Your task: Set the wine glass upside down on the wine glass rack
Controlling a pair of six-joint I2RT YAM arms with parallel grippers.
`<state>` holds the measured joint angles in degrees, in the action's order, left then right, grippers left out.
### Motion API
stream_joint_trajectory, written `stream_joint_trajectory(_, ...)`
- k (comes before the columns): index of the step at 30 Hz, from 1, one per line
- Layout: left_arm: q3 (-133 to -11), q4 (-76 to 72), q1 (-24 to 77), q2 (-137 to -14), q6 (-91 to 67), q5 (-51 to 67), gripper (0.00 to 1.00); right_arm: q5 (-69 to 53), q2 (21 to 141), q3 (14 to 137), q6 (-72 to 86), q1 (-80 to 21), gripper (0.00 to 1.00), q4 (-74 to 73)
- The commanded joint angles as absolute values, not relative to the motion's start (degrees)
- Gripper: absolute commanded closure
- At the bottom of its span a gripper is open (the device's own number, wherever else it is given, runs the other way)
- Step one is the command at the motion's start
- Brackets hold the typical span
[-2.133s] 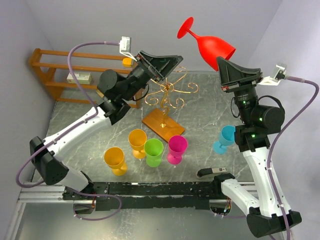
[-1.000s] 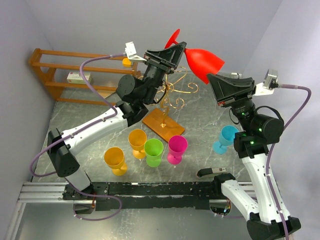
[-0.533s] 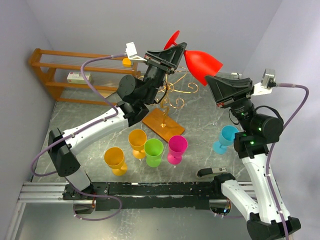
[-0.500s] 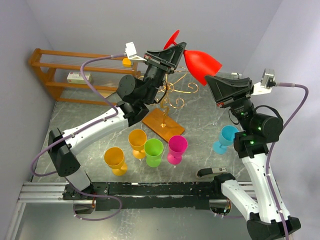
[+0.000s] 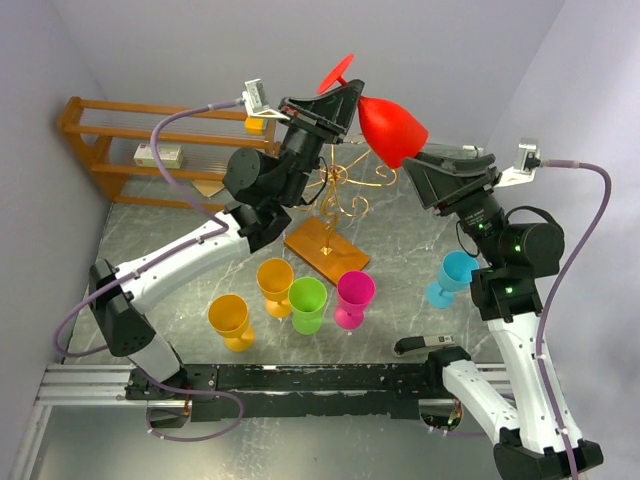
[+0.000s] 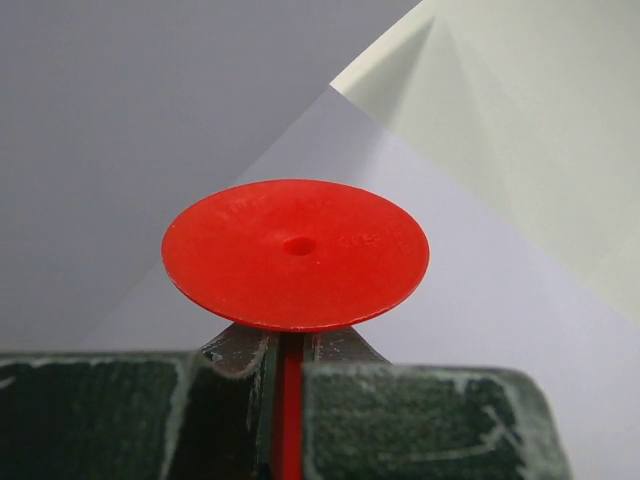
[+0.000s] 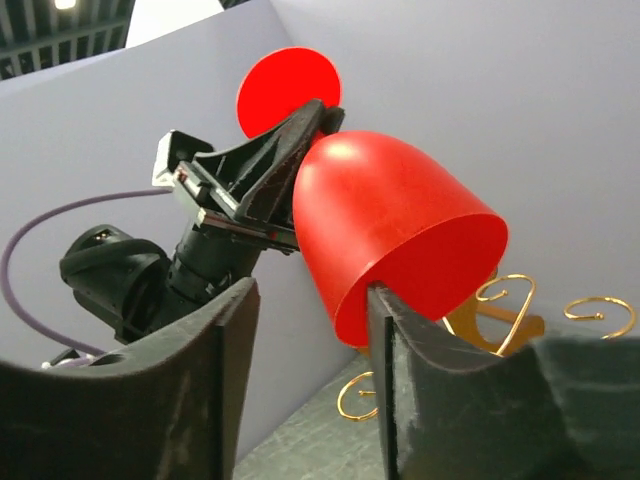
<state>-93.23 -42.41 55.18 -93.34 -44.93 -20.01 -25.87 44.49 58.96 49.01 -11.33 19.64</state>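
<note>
A robot lab, set up for testing.

Two robot arms, the left arm [image 5: 190, 250] and the right arm [image 5: 510, 310], are bolted to a metal rail [image 5: 300, 378] at the edge of a grey stone-look tabletop [image 5: 400, 235]. Long purple cables [image 5: 175, 110] loop off them to small cameras [image 5: 254, 93] near their tips. Plain pale walls [image 5: 200, 50] box the tabletop in on three sides, with nothing hung on them. Bright plastic cups [image 5: 307, 303] stand in a neat group like practice toys, and a wooden shelf [image 5: 100, 140] sits at the back. High up in the right wrist view there is a dark ceiling with beams [image 7: 60, 20] and a lamp, like in a big hall.
</note>
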Motion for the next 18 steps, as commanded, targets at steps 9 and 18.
stream_joint_trajectory(9,-88.47,-27.01,54.43,-77.46,-13.63,-20.62,0.93,-27.06,44.12,63.92,41.32,-11.43,0.33,8.98)
stream_joint_trajectory(18,-82.1,-14.33,54.32,-66.95,-1.56,-19.1,0.93,-29.97,47.15,64.93,43.0,-11.49,0.33,10.13)
